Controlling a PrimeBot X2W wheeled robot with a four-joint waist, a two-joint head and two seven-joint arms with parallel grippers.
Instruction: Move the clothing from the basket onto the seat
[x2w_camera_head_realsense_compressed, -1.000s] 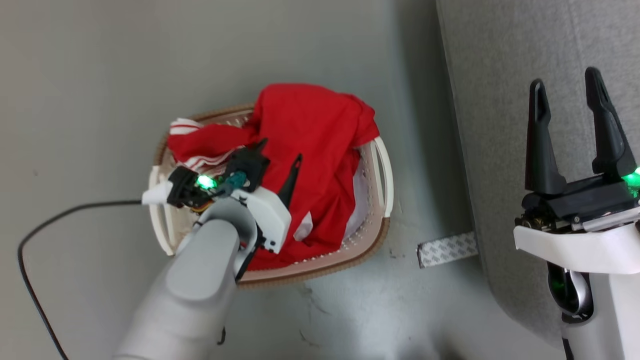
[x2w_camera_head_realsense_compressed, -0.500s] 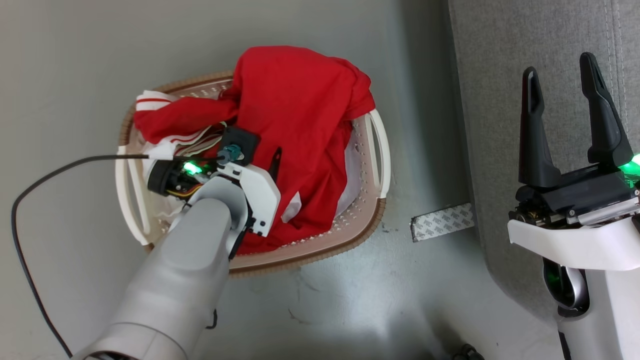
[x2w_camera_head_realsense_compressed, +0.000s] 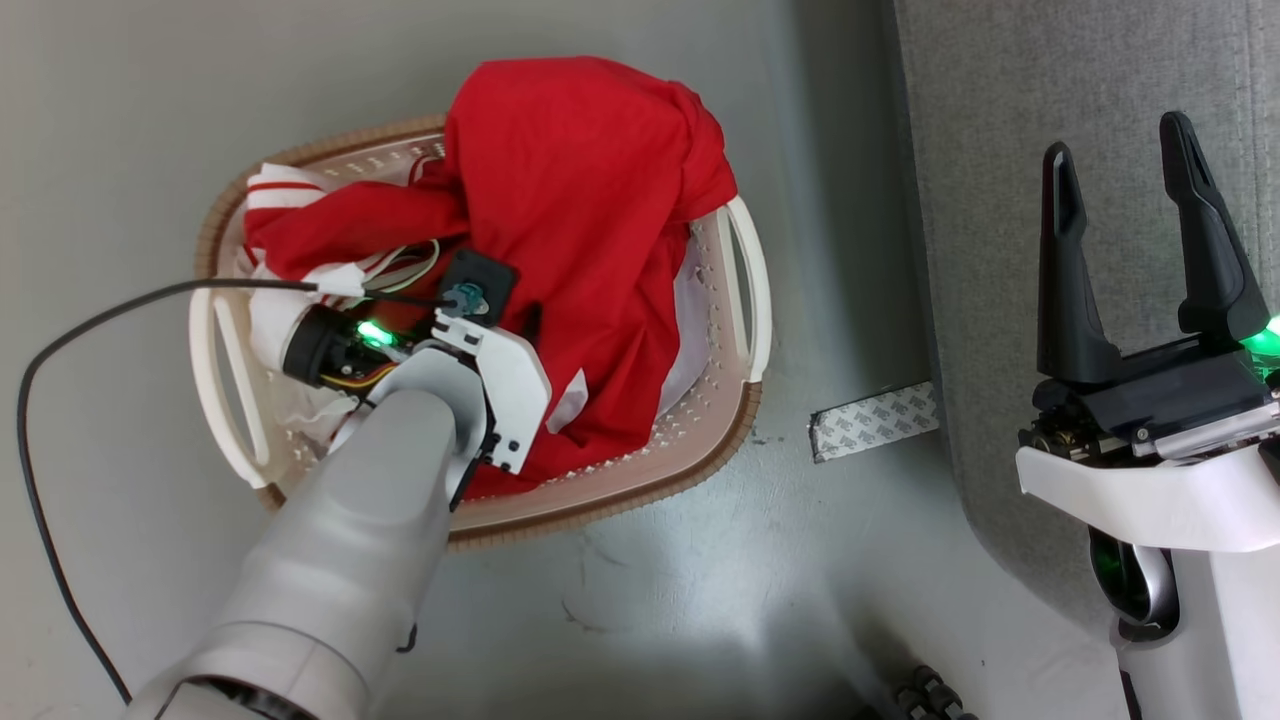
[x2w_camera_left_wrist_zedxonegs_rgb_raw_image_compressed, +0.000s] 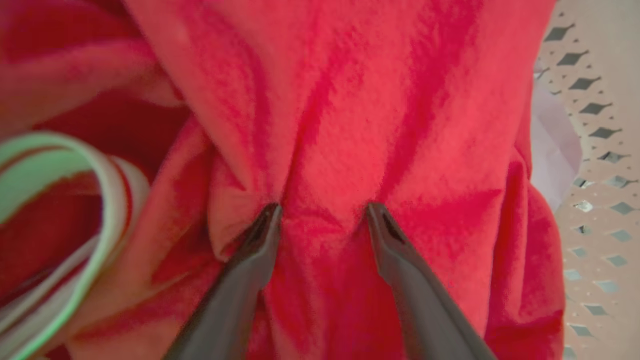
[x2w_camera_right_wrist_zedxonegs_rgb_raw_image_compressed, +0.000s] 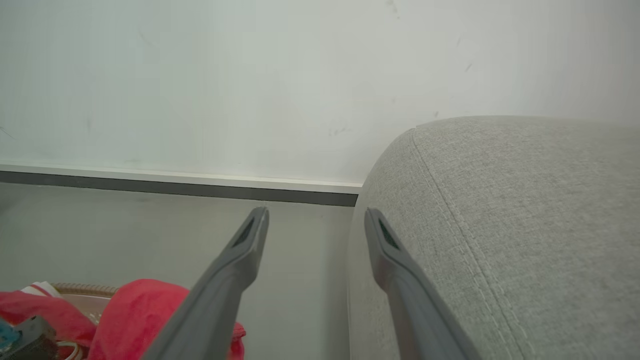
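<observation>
The clothing (x2w_camera_head_realsense_compressed: 590, 190) is heaped in the basket (x2w_camera_head_realsense_compressed: 650, 488), left-centre of the head view. The left hand (x2w_camera_left_wrist_zedxonegs_rgb_raw_image_compressed: 322, 220), fingers wide, digs into red cloth. Closing may catch a thin fold that slips, or lift the basket too. The right hand (x2w_camera_head_realsense_compressed: 1125, 190) is wide by the seat (x2w_camera_head_realsense_compressed: 980, 120).

Left side: my left forearm (x2w_camera_head_realsense_compressed: 340, 560) is reaching up from the lower left of the head view, angling forward and down. My left wrist (x2w_camera_head_realsense_compressed: 500, 385) is tipping steeply downward, with a green lamp (x2w_camera_head_realsense_compressed: 372, 332) glowing beside it. My left pincer (x2w_camera_left_wrist_zedxonegs_rgb_raw_image_compressed: 322, 210) is pointing down, its two dark fingers (x2w_camera_left_wrist_zedxonegs_rgb_raw_image_compressed: 240, 290) standing apart, not closed.

Right side: my right wrist (x2w_camera_head_realsense_compressed: 1150, 490) is sitting at the lower right. My right pincer (x2w_camera_head_realsense_compressed: 1122, 140) is pointing up the head view, jaws standing wide and gripping nothing. A second green lamp (x2w_camera_head_realsense_compressed: 1262, 338) is glowing at its base.
</observation>
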